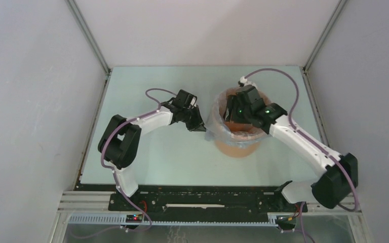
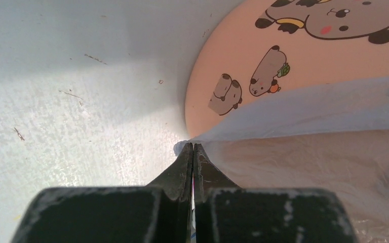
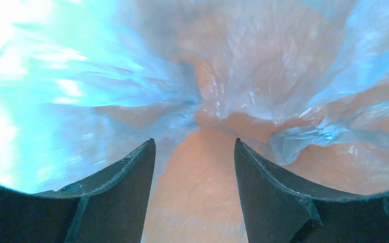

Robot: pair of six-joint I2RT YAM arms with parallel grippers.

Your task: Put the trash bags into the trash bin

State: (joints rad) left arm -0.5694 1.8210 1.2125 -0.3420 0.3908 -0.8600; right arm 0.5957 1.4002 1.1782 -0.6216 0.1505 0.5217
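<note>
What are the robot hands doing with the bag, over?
Left gripper shut on trash bag edge, beside trash bin. Right gripper open, down inside bag-lined bin. Nothing blocking.

Soft even light from above, wrist views a lot rougher

The top view is bright and sharp, with flat light on the table point(image 1: 147, 162) and only faint soft shadows around the bin point(image 1: 235, 147). On the left wrist there's a white patch of glare on the table just left of the bin, and the left gripper point(image 2: 193, 147) goes soft close to the lens. The right wrist view, inside the bin, is blurry all over, and the bag point(image 3: 106, 91) is blown out to cyan-white on the left.
</note>
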